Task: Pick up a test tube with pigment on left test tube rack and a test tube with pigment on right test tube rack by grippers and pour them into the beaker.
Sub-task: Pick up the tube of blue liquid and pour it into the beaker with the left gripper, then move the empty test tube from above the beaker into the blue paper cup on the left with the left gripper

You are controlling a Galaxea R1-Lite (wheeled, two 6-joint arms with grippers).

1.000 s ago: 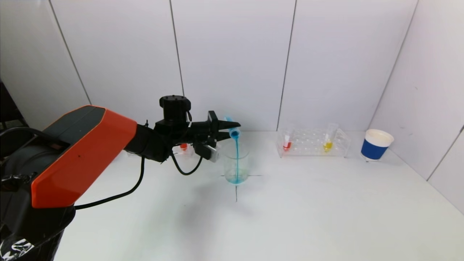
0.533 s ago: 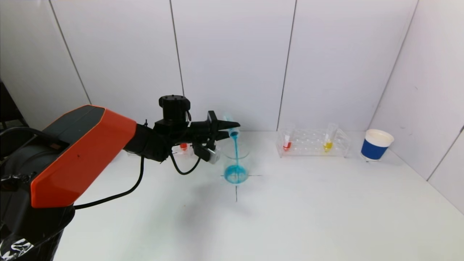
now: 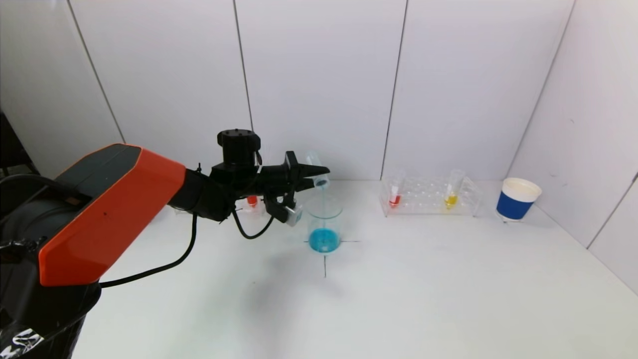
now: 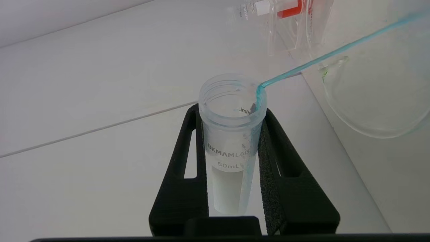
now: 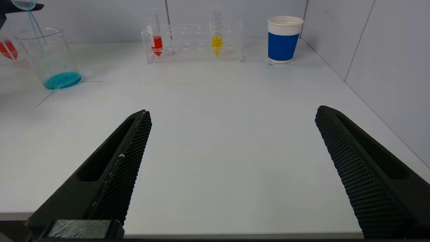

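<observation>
My left gripper (image 3: 311,175) is shut on a clear test tube (image 4: 231,134) and holds it tipped mouth-down over the glass beaker (image 3: 324,222). The tube is nearly drained; a thin blue stream (image 4: 322,57) still runs from its lip. Blue liquid lies in the beaker's bottom (image 5: 62,80). The left rack (image 3: 251,204) behind my arm holds a red tube. The right rack (image 3: 429,197) holds a red tube (image 3: 395,198) and a yellow tube (image 3: 451,199). My right gripper (image 5: 231,161) is open and empty, well above the table's near edge, out of the head view.
A blue and white paper cup (image 3: 517,199) stands at the far right, beside the right rack. White walls close in the table at the back and right. A black cross is marked on the table under the beaker.
The blue stream has thinned to a trickle and the tube has emptied. The blue liquid in the beaker has risen. My left gripper has turned slightly.
</observation>
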